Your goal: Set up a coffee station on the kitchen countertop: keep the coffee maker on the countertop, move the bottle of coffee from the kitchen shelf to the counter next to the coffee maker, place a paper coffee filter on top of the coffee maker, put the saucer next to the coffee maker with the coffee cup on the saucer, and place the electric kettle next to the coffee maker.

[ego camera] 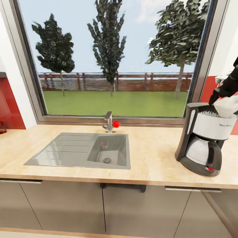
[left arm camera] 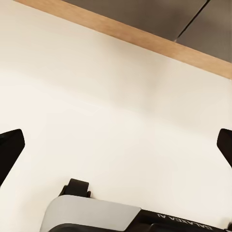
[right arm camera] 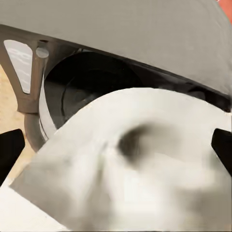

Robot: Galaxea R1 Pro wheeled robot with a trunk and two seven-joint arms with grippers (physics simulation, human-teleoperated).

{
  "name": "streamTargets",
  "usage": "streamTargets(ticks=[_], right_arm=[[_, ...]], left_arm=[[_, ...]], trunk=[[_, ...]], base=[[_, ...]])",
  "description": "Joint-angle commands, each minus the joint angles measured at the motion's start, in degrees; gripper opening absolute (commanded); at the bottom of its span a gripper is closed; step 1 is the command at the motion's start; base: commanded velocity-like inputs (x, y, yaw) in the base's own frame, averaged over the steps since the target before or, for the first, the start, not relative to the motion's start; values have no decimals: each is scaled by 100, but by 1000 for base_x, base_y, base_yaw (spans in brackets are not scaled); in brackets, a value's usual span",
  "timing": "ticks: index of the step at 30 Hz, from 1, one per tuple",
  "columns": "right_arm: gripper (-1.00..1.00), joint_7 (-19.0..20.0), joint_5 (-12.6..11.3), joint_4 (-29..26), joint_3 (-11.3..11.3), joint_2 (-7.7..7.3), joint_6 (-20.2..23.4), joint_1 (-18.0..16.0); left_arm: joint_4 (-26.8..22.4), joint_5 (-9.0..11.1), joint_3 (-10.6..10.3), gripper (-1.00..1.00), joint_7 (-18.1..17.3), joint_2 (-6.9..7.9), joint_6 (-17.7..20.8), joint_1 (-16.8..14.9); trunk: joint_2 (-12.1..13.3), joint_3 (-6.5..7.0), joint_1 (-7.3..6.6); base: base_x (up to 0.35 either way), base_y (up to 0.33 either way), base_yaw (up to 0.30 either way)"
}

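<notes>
The coffee maker (ego camera: 205, 138) is seen upright on the light-wood tabletop (ego camera: 152, 155), well to the right of the sink (ego camera: 82, 150), with its pale carafe and red switch turned toward the front edge and its long axis vertical; the sink, taken as landmark, lies under the window (ego camera: 112, 56), with the tap (ego camera: 109, 121) and its red knob just behind the basin. The paper coffee filter (ego camera: 227, 105) is loose at the open top of the coffee maker, tilted, touching or just above the rim; which way its point faces cannot be told. In the right wrist view the paper coffee filter (right arm camera: 130, 164) is shown as a pale, blurred sheet over the dark round funnel of the coffee maker (right arm camera: 87, 82); the right gripper (ego camera: 220, 99) is wide open, not gripping the filter, its dark fingertips (right arm camera: 9, 150) showing at either side. The left gripper (left arm camera: 116, 145) is seen with its fingertips (left arm camera: 9, 150) spread wide apart, nothing between them, over pale floor near a wooden plinth (left arm camera: 145, 41).
</notes>
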Motion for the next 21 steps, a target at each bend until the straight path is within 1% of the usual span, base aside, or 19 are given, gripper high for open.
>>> streamTargets(ticks=[1, 21], right_arm=[[100, 57, 57, -10, -11, -2, 46, 0], [100, 57, 57, -5, -11, -10, 43, 1]], left_arm=[[-7, 45, 8, 100, 1, -4, -4, 1], [-12, 47, 8, 100, 0, -4, -7, 1]], trunk=[[-3, -6, 0], [-3, -6, 0]], base=[[0, 0, 0], [0, 0, 0]])
